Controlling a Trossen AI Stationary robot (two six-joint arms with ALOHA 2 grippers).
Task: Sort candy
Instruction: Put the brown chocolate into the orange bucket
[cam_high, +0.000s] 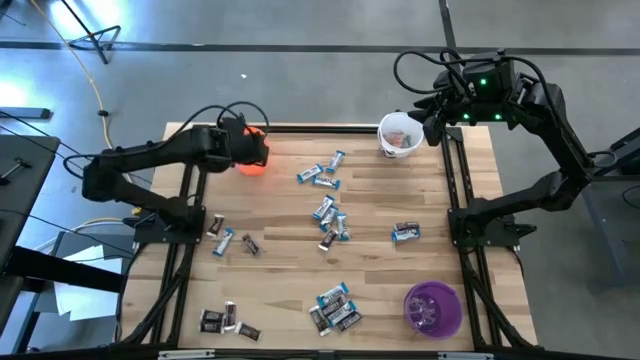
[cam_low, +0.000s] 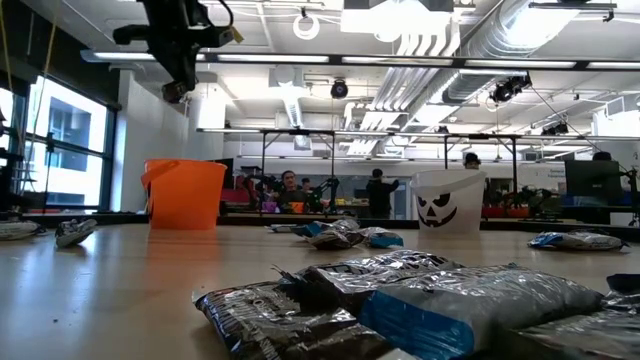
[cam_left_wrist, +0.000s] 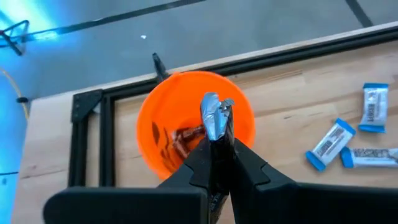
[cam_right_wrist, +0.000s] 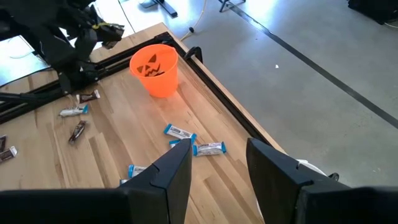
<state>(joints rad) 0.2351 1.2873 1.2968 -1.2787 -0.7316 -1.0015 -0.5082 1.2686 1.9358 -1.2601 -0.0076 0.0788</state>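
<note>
Claw (cam_left_wrist: 216, 127) — L, clamped on candy (cam_left_wrist: 214, 112)

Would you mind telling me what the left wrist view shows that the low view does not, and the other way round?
Left wrist only: the candy already inside the orange cup. Low only: the white cup with a jack-o'-lantern face, and people in the room behind. Both: the left gripper shut on a candy piece above the orange cup, and blue-and-white candies on the table.
</note>
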